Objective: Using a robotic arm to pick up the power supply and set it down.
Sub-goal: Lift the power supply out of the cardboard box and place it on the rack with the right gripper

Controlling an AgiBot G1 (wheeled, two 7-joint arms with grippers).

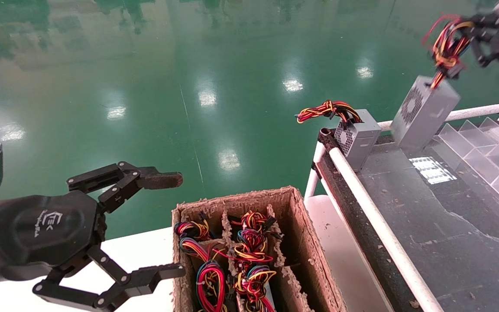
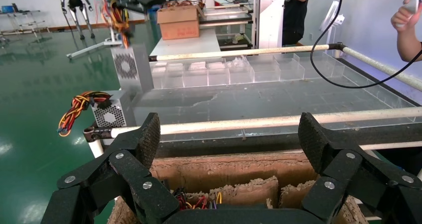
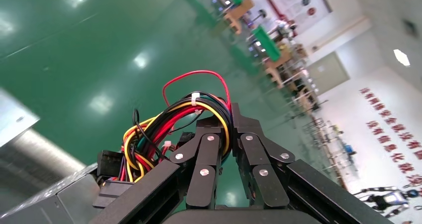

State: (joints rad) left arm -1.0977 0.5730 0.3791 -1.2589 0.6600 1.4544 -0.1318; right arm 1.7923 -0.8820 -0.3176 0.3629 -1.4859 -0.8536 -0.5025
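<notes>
The power supply (image 1: 425, 110) is a grey metal box with a perforated vent face. It hangs tilted at the far end of the grey railed table, and I cannot tell whether its lower edge touches the table. My right gripper (image 1: 470, 37) is above it, shut on its loose bundle of red, yellow and black wires (image 3: 169, 119). In the right wrist view the right gripper (image 3: 230, 117) pinches those wires, and the power supply (image 3: 54, 204) shows below it. The left wrist view shows the power supply (image 2: 130, 67) from afar. My left gripper (image 1: 169, 225) (image 2: 230, 134) stands open and empty beside the cardboard box.
A cardboard box (image 1: 293, 242) with dividers holds several wire bundles. A second grey box (image 1: 360, 136) with a braided wire tail sits at the grey table's far corner. White rails (image 1: 371, 216) edge the table, and clear plastic dividers (image 1: 483, 147) line its right side.
</notes>
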